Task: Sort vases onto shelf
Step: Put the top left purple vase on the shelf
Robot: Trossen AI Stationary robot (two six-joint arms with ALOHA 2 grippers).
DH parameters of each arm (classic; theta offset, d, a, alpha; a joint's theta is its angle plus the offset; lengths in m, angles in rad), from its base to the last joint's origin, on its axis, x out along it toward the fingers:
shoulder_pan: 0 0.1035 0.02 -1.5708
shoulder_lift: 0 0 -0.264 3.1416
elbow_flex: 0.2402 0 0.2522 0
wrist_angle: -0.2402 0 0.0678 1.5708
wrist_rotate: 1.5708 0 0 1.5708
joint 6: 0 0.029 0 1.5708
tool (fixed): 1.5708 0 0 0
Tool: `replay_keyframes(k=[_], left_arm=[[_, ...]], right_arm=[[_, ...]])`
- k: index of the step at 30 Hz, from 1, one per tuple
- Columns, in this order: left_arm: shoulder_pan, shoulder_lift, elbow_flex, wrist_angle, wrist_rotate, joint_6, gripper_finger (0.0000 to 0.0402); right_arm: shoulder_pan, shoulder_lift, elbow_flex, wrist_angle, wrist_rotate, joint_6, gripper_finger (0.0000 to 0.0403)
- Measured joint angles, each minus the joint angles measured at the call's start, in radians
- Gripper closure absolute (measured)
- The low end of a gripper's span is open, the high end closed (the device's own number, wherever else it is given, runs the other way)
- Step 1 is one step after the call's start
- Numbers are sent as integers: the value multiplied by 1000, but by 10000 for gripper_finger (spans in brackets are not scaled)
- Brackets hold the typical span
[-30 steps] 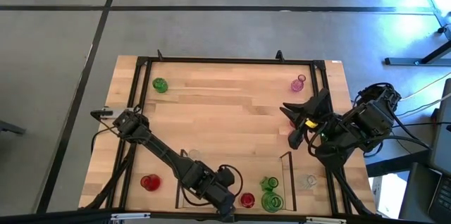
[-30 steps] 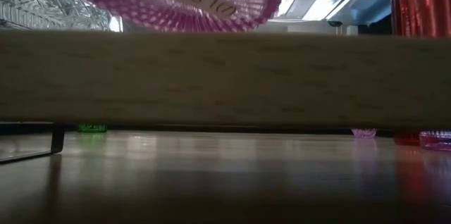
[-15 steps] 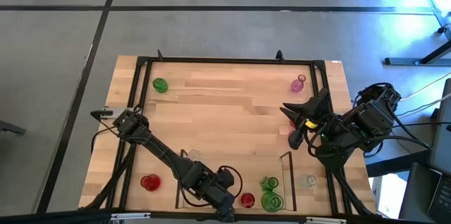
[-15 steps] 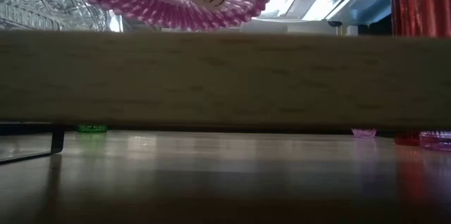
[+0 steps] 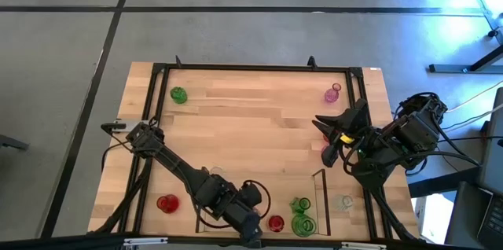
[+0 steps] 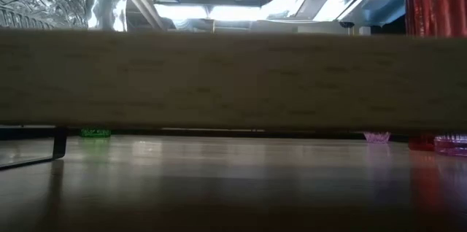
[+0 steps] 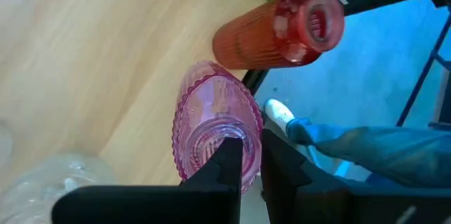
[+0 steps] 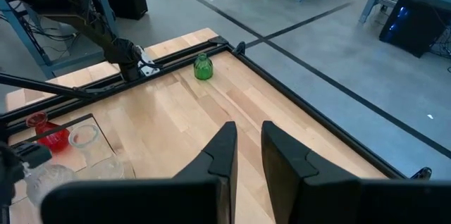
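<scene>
My left gripper (image 5: 245, 223) is at the table's near edge over the shelf (image 5: 321, 191), shut on a ribbed pink vase (image 7: 211, 122). A red vase (image 7: 278, 30) stands upright on the shelf floor beside it, with green vases (image 5: 302, 217) beyond it and a clear cut-glass vase (image 7: 49, 178) on the other side. Off the shelf stand a red vase (image 5: 167, 203), a clear one (image 5: 343, 201), a green one (image 5: 178, 94) and a pink one (image 5: 333, 93). My right gripper (image 5: 328, 137) waits above the table's right side, its fingers a narrow gap apart. My left gripper holds the pink vase by the rim of its mouth (image 7: 243, 134), one finger (image 7: 229, 160) inside the opening and the other (image 7: 278, 162) outside the wall. The fingers come from above. The vase hangs tilted below them, and the low view shows no part of it above the shelf floor (image 6: 233, 79).
The black frame (image 5: 251, 68) runs round the tabletop. The middle of the table between the far vases and the shelf holds nothing. Something small and pink-red (image 5: 324, 150) lies under my right gripper. A person's blue-clad limb and white shoe (image 7: 338, 143) show beyond the near edge.
My left gripper has risen with the pink vase: its base, seen just above the shelf floor in the low view a second ago, climbed higher and has left that view. The clear and red vases beside it have stayed put.
</scene>
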Motion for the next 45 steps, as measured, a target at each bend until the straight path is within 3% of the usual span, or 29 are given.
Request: replay_keyframes(k=[5, 15, 24, 32, 41, 45], left_arm=[[0, -2, -22, 60, 4, 118, 380], [38, -2, -76, 61, 113, 357, 380], [85, -2, -26, 48, 99, 411, 380], [155, -3, 34, -169, 54, 548, 380], [267, -3, -50, -182, 63, 702, 380], [275, -3, -116, -156, 118, 728, 380]], right_arm=[[0, 0, 0, 0, 0, 0, 352], [0, 0, 0, 0, 0, 1, 352], [0, 0, 0, 0, 0, 1, 352], [0, 0, 0, 0, 0, 1, 352], [0, 0, 0, 0, 0, 1, 352], [0, 0, 0, 0, 0, 1, 352]])
